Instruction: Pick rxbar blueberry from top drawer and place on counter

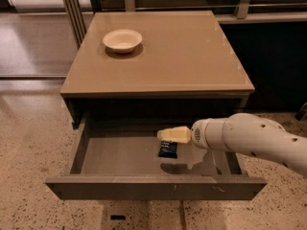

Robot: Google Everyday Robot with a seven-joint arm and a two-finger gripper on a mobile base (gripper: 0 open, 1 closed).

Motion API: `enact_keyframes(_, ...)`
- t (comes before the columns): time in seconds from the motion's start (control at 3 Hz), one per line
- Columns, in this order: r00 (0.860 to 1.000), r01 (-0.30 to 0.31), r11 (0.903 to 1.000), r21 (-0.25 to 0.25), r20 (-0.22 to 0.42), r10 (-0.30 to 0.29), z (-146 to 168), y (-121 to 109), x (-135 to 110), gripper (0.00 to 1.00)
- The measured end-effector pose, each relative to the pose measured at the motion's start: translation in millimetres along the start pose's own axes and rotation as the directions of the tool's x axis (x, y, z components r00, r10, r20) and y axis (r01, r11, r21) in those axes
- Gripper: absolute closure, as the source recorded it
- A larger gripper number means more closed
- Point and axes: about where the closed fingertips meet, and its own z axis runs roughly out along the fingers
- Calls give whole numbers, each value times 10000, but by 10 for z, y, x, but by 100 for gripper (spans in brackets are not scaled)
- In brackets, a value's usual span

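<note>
The top drawer (96,157) is pulled open below the tan counter (192,56). The rxbar blueberry (168,149), a small dark navy bar, lies flat on the drawer's grey floor near the middle. My gripper (163,135), with pale cream fingers on a white arm reaching in from the right, hovers directly above the bar's far end, pointing left. Part of the bar's top edge is hidden behind the fingers.
A cream bowl (122,40) sits on the counter's back left. Metal posts (74,13) stand behind the cabinet at left. Speckled floor surrounds the cabinet. The drawer front panel (153,188) is nearest the camera.
</note>
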Motion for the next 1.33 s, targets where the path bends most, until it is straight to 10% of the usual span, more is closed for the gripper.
enact_keyframes(1.33, 9990, 432, 9925, 1141, 9, -436, 417, -299, 55, 0)
